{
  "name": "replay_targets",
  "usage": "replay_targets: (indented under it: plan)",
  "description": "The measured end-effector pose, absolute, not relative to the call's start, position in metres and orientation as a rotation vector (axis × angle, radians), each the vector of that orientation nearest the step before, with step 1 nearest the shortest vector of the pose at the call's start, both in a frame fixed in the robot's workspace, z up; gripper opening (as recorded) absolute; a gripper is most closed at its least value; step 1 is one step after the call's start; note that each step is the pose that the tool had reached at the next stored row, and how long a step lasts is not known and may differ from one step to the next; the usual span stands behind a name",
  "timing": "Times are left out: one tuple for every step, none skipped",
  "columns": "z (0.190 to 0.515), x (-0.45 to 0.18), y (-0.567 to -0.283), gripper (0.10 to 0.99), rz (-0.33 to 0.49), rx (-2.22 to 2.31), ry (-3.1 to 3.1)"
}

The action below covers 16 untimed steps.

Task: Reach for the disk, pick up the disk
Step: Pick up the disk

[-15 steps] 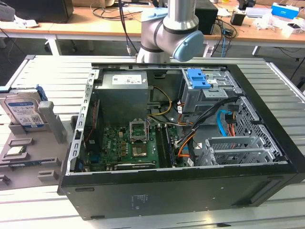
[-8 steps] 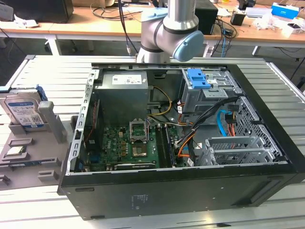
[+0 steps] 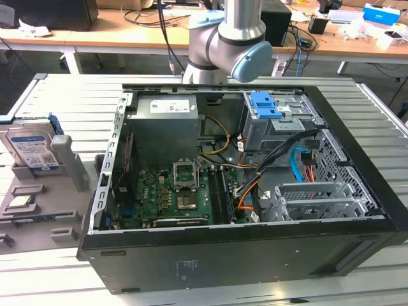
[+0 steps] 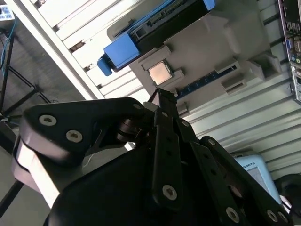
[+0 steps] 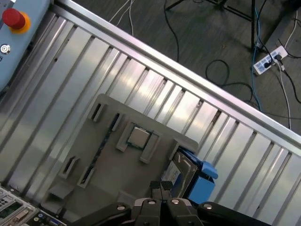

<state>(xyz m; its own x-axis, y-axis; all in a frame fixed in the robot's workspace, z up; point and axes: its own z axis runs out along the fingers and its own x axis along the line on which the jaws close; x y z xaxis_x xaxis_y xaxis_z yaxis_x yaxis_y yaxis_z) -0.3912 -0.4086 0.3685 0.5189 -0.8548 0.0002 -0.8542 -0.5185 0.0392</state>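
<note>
Slatted metal table [image 5: 70, 61]: your black gripper [image 5: 161, 185] hangs well above the flat silver blue-railed disk [image 5: 181, 168], jaws clenched empty; reach step, grasp needs them opened.

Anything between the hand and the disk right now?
Nothing visible. In the first wrist view the hand hangs over the grey holder, close beside the disk, with no object between them. The disk stands on edge in the holder's slot, and in the exterior view its upper edge is free.
</note>
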Motion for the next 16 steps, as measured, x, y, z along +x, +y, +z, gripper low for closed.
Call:
replay_targets:
  plan:
    - [0.3685,-0.3912,-0.4086,0.106,-0.029,2.719,-1.504]
    - [0.3685,-0.3912,-0.4086,0.106,-0.029,2.731,-1.481]
    - [0.3685,-0.3912,-0.4086,0.106,-0.029,2.738,-1.469]
    - [0.3685,-0.3912,-0.4086,0.106,-0.028,2.744,-1.457]
    - [0.3685,-0.3912,-0.4086,0.106,-0.028,2.753,-1.439]
    - [0.3685,-0.3912,-0.4086,0.106,-0.028,2.76,-1.426]
    - [0.3685,-0.3912,-0.4086,0.106,-0.028,2.766,-1.415]
    - [0.3686,-0.3912,-0.4086,0.106,-0.027,2.776,-1.394]
    - [0.3685,-0.3912,-0.4086,0.106,-0.027,2.781,-1.384]
    - [0.3685,-0.3912,-0.4086,0.106,-0.027,2.788,-1.369]
    - [0.3685,-0.3912,-0.4086,0.106,-0.026,2.794,-1.357]
    - [0.3685,-0.3912,-0.4086,0.106,-0.026,2.801,-1.343]
    - [0.3685,-0.3912,-0.4086,0.106,-0.026,2.806,-1.331]
    - [0.3685,-0.3912,-0.4086,0.106,-0.026,2.812,-1.319]
    - [0.3685,-0.3912,-0.4086,0.106,-0.025,2.82,-1.301]
    - [0.3685,-0.3912,-0.4086,0.106,-0.025,2.83,-1.28]
